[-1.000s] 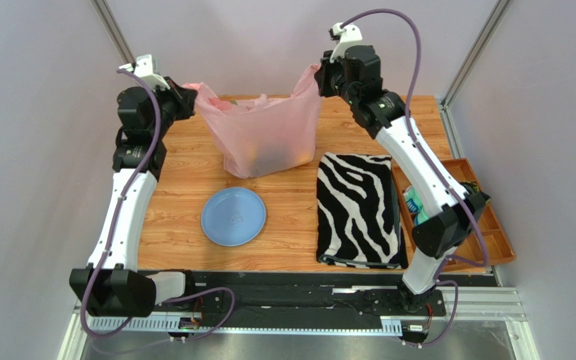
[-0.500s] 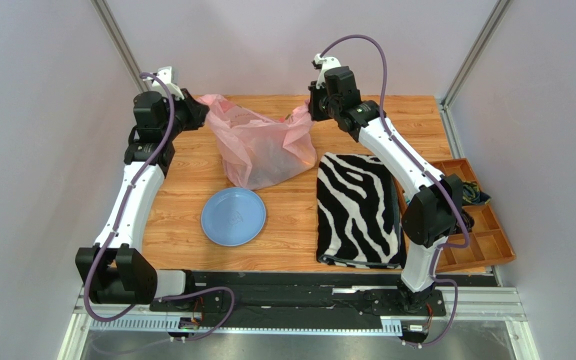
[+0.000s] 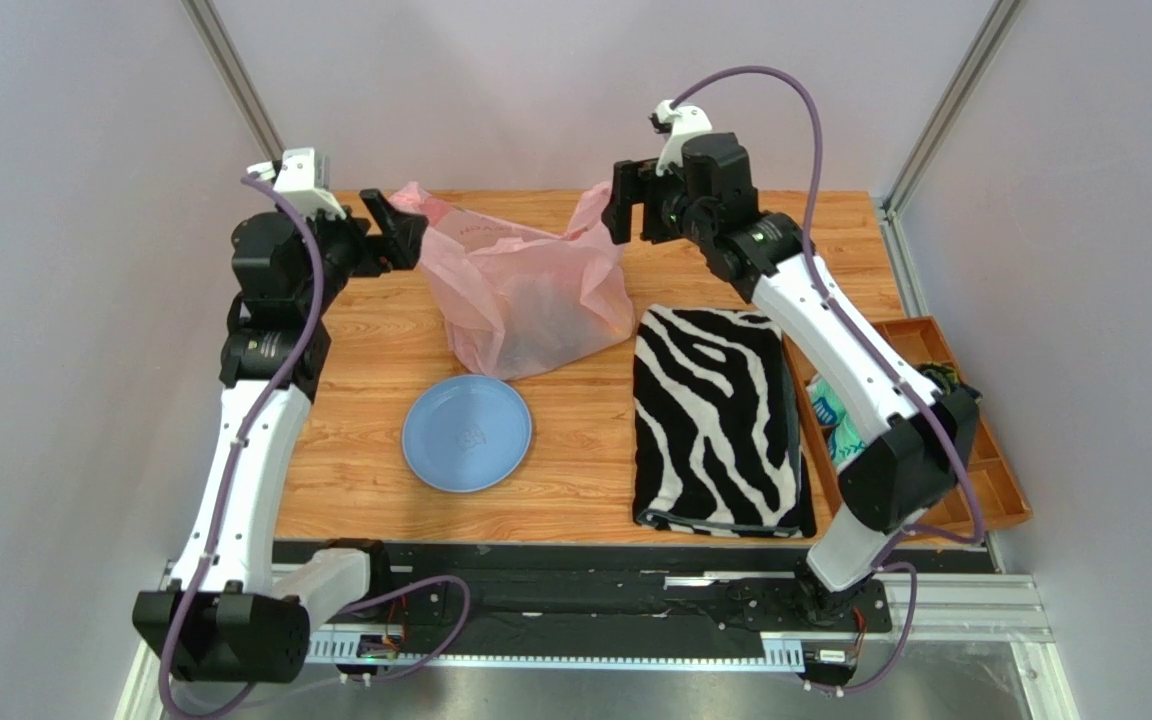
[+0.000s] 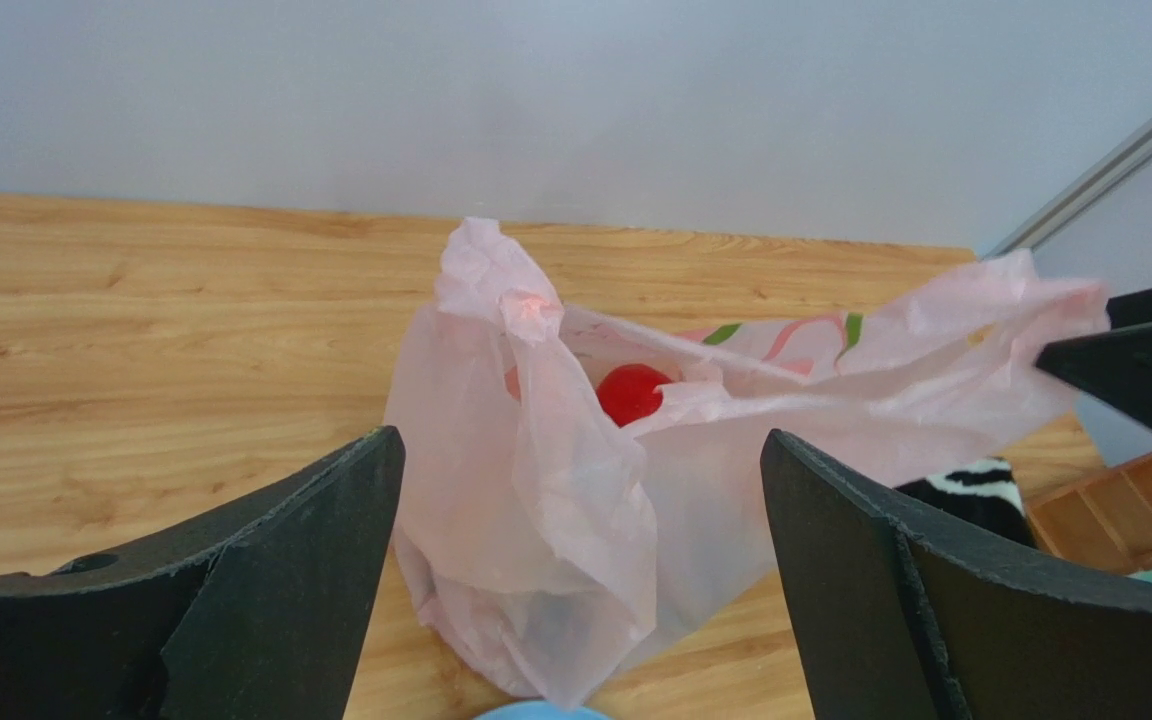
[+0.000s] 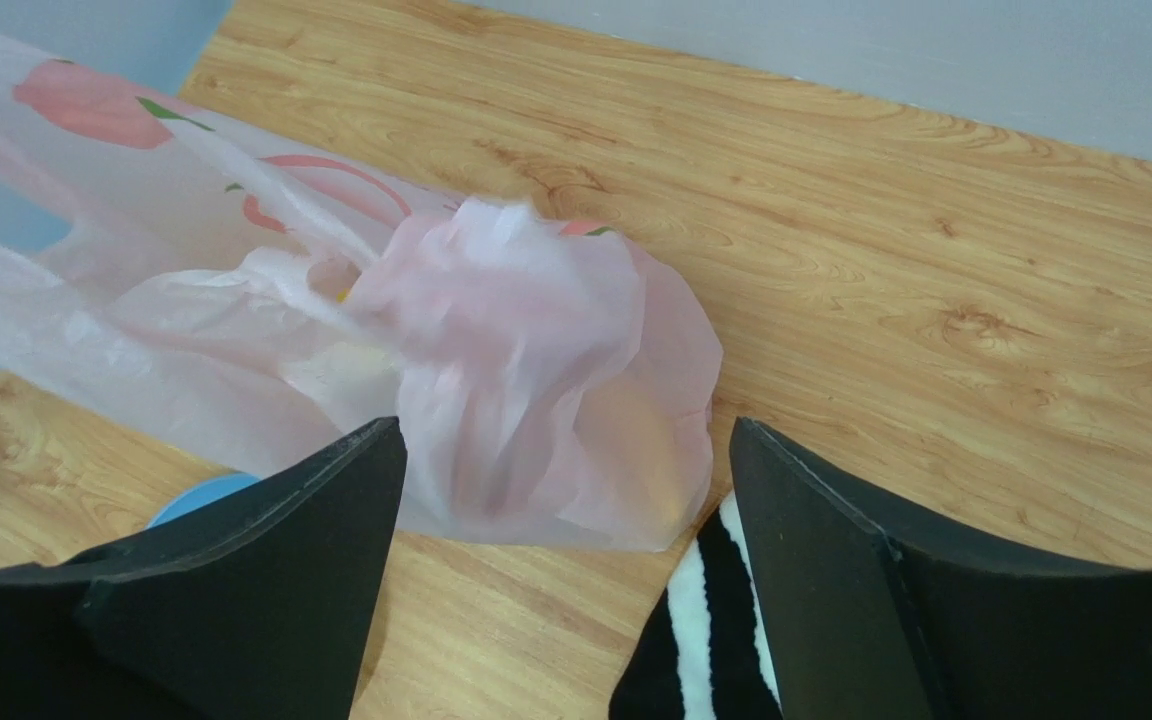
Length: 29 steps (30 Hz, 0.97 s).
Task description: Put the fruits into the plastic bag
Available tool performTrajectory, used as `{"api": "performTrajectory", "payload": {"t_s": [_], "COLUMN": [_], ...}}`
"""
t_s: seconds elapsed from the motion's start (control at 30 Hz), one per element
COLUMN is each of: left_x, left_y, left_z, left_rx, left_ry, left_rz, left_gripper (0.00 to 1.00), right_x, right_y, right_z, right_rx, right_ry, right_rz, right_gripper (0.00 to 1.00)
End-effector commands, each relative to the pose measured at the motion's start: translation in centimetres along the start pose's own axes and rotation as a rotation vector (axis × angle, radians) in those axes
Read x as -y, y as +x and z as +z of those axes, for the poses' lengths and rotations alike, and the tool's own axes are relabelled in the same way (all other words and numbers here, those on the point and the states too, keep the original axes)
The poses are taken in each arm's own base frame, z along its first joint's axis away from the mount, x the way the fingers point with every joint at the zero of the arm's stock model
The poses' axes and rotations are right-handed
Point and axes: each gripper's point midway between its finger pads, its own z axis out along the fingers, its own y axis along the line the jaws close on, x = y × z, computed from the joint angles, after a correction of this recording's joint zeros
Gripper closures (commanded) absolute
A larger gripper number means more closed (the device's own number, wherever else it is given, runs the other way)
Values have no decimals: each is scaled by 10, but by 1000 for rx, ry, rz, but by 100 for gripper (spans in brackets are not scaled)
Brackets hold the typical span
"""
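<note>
At the back left of the table, your left gripper stands with its jaws spread wide and nothing pinched between them. Its fingertips sit just beside the left top corner of the plastic bag, and from the left wrist view the crumpled pink film rises in the gap between the two fingers, free of both.

Over on the other side, your right gripper is wide open too, with no hold on anything. It hangs just beside the bag's right top corner, and the right wrist view shows that bunched corner lying between the fingers.

The bag itself slumps on the wood at the back middle of the table, between the two grippers, mouth up. Look into that mouth from the left wrist and you see the red apple inside. Darker shapes show through the film from above, too blurred to name.

Just in front of the bag lies the blue plate. To its right lies the zebra-striped cloth, and beyond that, at the table's right edge, the orange tray.
</note>
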Motion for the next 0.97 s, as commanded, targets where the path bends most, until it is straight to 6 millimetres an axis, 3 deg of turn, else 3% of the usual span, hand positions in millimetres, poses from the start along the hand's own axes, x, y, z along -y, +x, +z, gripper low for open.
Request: {"api": "performTrajectory", "payload": {"t_s": [0.0, 0.07, 0.1, 0.13, 0.17, 0.2, 0.27, 0.33, 0.37, 0.43, 0.5, 0.67, 0.93], "left_x": [-10, -10, -7, -4, -2, 1, 9, 9, 10, 8, 10, 9, 6], "left_y": [10, 17, 19, 22, 25, 29, 35, 42, 43, 49, 49, 46, 49], "left_z": [-28, -37, -45, -49, -53, -61, -68, -75, -80, -82, -83, -84, -86], "left_rx": [-12, -26, -19, -20, -21, -18, -20, -21, -19, -29, -28, -14, -14], "left_ry": [-65, -68, -58, -41, -28, -15, 29, 27, 26, 20, 28, 16, 2], "left_rz": [56, 76, 85, 93, 106, 116, 126, 119, 112, 100, 93, 93, 89], "left_gripper": [2, 2, 2, 2, 2, 2, 2, 1, 1, 1, 1, 1, 1], "right_x": [-5, -2, 1, 0, -2, 2, 1, 14, 17, 33, 43, 58, 69], "right_y": [-26, -24, -6, -11, -11, 7, 2, 22, 20, 38, 42, 70, 78], "right_z": [-48, -59, -58, -76, -80, -81, -101, -103, -114, -116, -124, -127, -136], "right_rx": [129, 154, 132, 169, 196, 175, 231, 216, 240, 224, 241, 210, 224], "right_ry": [-24, -19, -14, -26, -39, -39, -46, 12, 26, 96, 143, 204, 258], "right_rz": [7, 15, 17, 15, 12, 10, 14, 22, 30, 36, 43, 47, 47], "right_gripper": [16, 15, 15, 15, 15, 15, 15, 15, 15, 15, 15, 15, 15]}}
